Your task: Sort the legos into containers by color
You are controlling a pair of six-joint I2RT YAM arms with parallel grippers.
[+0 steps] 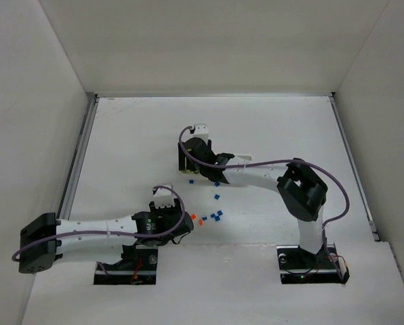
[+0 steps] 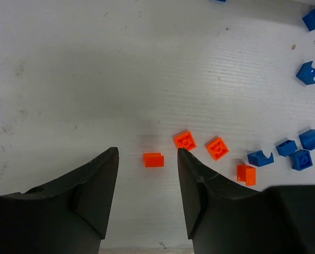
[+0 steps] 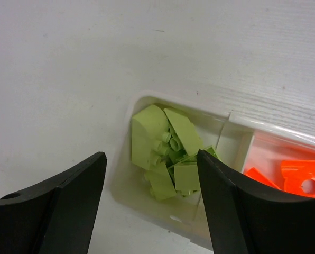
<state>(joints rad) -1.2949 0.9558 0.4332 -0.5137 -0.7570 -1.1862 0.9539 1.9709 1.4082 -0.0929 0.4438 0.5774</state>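
Left end effector (image 2: 147,152), spread, frames one orange brick (image 2: 153,159); drop straight, close gently, missing its neighbour (image 2: 184,140); right end effector (image 3: 152,154) gapes empty over green bricks (image 3: 165,153).

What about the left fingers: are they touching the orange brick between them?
Apart. Left wrist view shows bare table between the orange brick and both fingers.

Your two arms, white tubular links on the left arm (image 1: 93,230) and right arm (image 1: 256,177), chunky black joint housings (image 1: 300,189), a purple cable (image 1: 350,196) looping along each, black base plates (image 1: 312,267), matte black wedge-shaped fingers (image 2: 91,198)
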